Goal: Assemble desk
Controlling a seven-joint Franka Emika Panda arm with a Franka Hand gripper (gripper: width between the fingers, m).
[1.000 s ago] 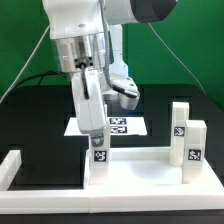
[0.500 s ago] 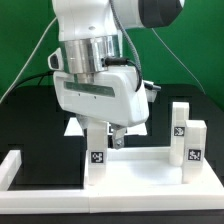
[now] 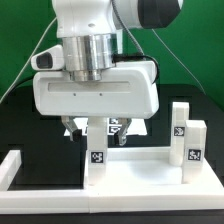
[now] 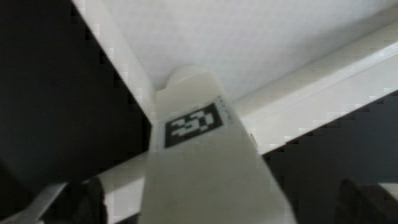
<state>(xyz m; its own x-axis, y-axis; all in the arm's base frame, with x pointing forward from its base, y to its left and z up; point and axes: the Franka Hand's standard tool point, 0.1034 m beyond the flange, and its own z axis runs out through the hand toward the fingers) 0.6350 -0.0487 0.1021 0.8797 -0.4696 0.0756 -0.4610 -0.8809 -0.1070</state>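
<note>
1. The desk top (image 3: 135, 170) is seen lying upside down on the black table (image 3: 30, 115), white, tray-like, with a raised rim.
2. Three square white legs are seen upright in its corners, each tagged: one (image 3: 97, 155) at the near corner on the exterior view's left, two (image 3: 194, 145) (image 3: 178, 122) on the right.
3. The gripper (image 3: 95, 132) is held above the left leg (image 4: 199, 150), jaws spread wide, fingers apart from it on either side.
4. The marker board (image 3: 130, 126) is glimpsed behind.
</note>
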